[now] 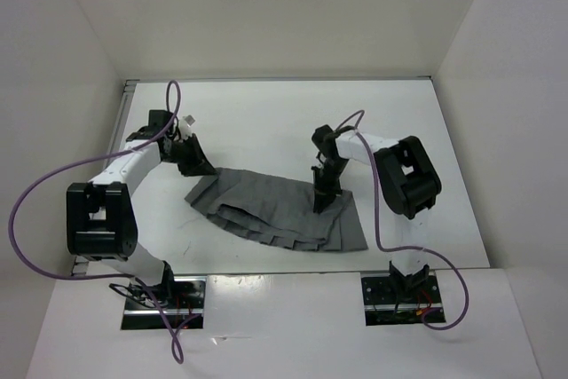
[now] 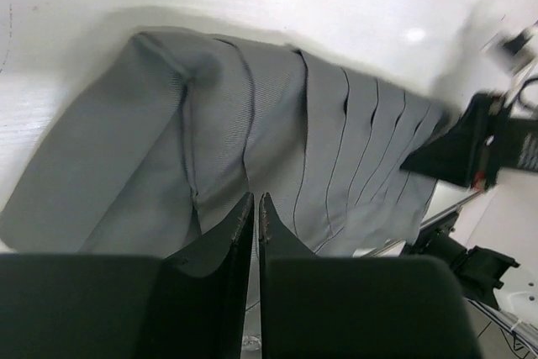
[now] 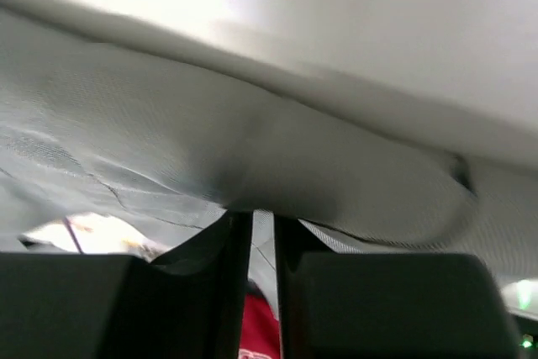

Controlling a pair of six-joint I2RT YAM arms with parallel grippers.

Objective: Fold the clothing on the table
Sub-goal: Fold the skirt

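The clothing (image 1: 266, 209), a grey pleated skirt, lies partly bunched across the middle of the white table (image 1: 266, 117). My left gripper (image 1: 197, 164) sits at the skirt's far left corner. In the left wrist view the skirt's pleats (image 2: 336, 149) fan out ahead, and the left gripper (image 2: 255, 201) is shut to a thin slit with grey fabric beyond it. My right gripper (image 1: 323, 200) stands on the skirt's right part. Seen from the right wrist, the right gripper (image 3: 262, 218) pinches a raised fold of the cloth (image 3: 252, 132).
White walls (image 1: 80, 51) close the table in on the left, back and right. Both arm bases (image 1: 164, 295) stand at the near edge, with purple cables looping beside them. The right arm's dark wrist (image 2: 471, 149) shows past the skirt's far end.
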